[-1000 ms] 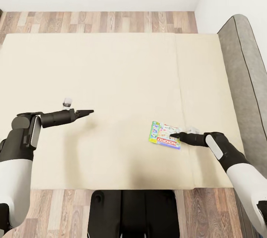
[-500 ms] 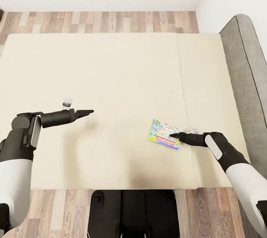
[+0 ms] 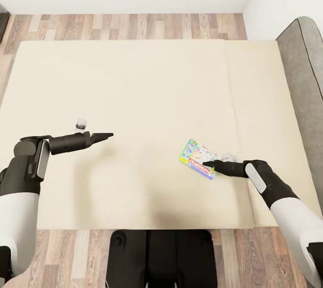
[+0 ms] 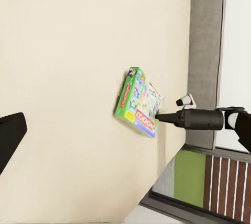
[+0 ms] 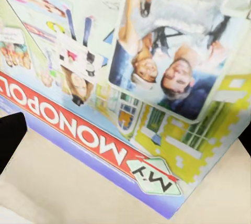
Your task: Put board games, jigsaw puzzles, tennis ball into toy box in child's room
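Monopoly board game (image 3: pixel 197 165) shows against the bed (image 3: pixel 134 81), right gripper (image 3: pixel 207 163) right at its edge; can't tell if it's gripping. Imo make sure fingers are around the box edge b4 moving it on. Left gripper (image 3: pixel 109 135) hovers idle, looks open.

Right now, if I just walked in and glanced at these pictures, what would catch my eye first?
The bright My Monopoly box stands out against the wide cream bed toward the robot's right. The right gripper has its dark tip at the box's near edge, though whether it's gripping can't be told, while the left gripper hovers over bare bedding, well apart from it.
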Controlling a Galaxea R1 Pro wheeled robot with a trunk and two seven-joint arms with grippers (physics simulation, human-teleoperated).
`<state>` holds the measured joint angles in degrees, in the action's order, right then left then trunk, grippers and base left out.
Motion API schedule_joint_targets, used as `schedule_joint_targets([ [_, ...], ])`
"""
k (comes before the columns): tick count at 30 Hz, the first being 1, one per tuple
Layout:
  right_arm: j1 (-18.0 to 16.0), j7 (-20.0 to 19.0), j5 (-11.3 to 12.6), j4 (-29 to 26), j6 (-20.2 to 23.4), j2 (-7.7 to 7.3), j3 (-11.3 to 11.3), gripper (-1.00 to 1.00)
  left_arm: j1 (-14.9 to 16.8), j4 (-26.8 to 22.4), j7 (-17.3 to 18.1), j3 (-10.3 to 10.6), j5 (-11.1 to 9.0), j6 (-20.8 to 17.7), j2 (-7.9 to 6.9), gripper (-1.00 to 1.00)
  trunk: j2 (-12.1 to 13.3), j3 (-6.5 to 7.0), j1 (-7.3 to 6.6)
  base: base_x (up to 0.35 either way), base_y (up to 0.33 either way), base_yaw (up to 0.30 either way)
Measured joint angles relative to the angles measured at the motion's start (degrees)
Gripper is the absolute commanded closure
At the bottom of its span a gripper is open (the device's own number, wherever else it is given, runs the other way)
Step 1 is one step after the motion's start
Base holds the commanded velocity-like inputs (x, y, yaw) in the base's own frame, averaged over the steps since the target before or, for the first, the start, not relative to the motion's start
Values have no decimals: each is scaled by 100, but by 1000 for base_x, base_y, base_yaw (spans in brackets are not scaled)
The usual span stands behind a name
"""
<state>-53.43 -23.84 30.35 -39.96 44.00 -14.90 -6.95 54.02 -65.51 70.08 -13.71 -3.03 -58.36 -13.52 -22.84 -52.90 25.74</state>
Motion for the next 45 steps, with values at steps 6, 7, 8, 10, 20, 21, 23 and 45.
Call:
schedule_joint_targets([
  [6,2,-1,24,2,5,2,-2,-100,1,1,3,0,0,1,-1,-100,1,0,1,0,213,0],
  [7,2,-1,24,2,5,2,-4,-100,1,1,3,0,0,1,-1,-100,1,0,1,0,195,0],
  [8,2,-1,23,2,3,2,-7,-100,1,1,1,0,0,1,-1,-100,1,0,1,0,189,0],
  [10,2,-1,23,2,1,2,-9,-100,1,1,-3,0,0,0,-1,-100,1,0,1,0,178,0],
  [20,2,-1,27,0,-29,0,-4,-100,1,3,10,1,-12,0,-1,-100,1,0,1,0,43,0],
  [21,2,-1,25,0,-31,1,-4,-100,1,3,10,1,-12,0,-1,-100,1,0,1,0,2,0],
  [23,2,-1,22,0,-34,-4,-7,-100,1,3,9,1,-12,0,-1,-100,1,0,1,0,0,0],
  [45,-77,24,42,-250,54,-200,48,-100,1,3,1,1,-3,0,8,-100,1,0,1,0,0,0],
])
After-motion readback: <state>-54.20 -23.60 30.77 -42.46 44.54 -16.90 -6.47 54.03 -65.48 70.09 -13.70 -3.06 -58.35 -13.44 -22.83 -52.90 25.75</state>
